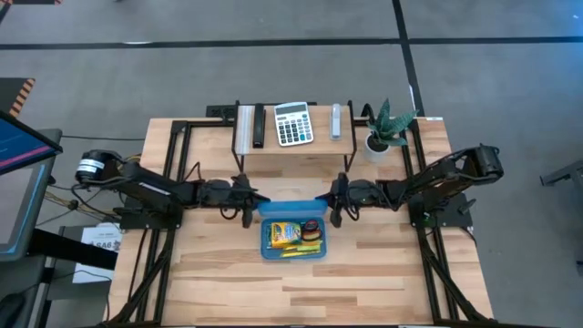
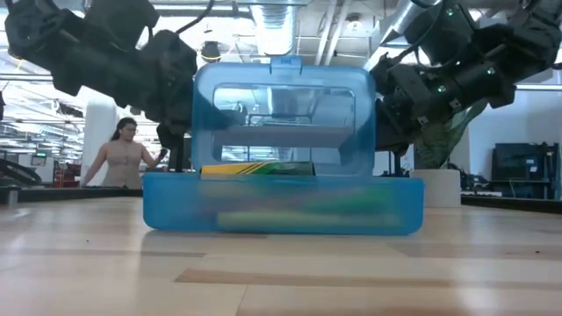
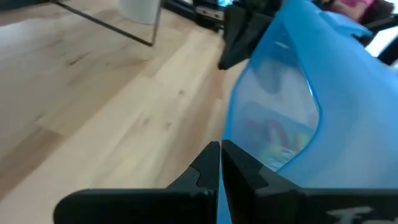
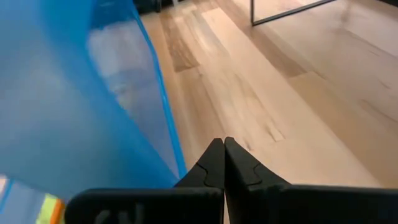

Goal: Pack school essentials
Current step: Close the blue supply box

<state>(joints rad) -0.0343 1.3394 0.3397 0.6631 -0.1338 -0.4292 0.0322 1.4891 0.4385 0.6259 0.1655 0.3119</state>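
Packing apparently near complete: blue case (image 1: 293, 234) at counter (image 1: 228, 282) centre, lid raised upright, not yet shut. Inside case: one yellow crayon box (image 1: 283, 231), pencils (image 1: 299, 249) along the front edge, count unclear; other small items too blurred to tally. One grey calculator (image 1: 293, 123) on shelf behind case, left out. Left claw (image 1: 251, 199) and right claw (image 1: 332, 200) pinched shut, empty, flanking the lid's two sides. Remaining: close lid
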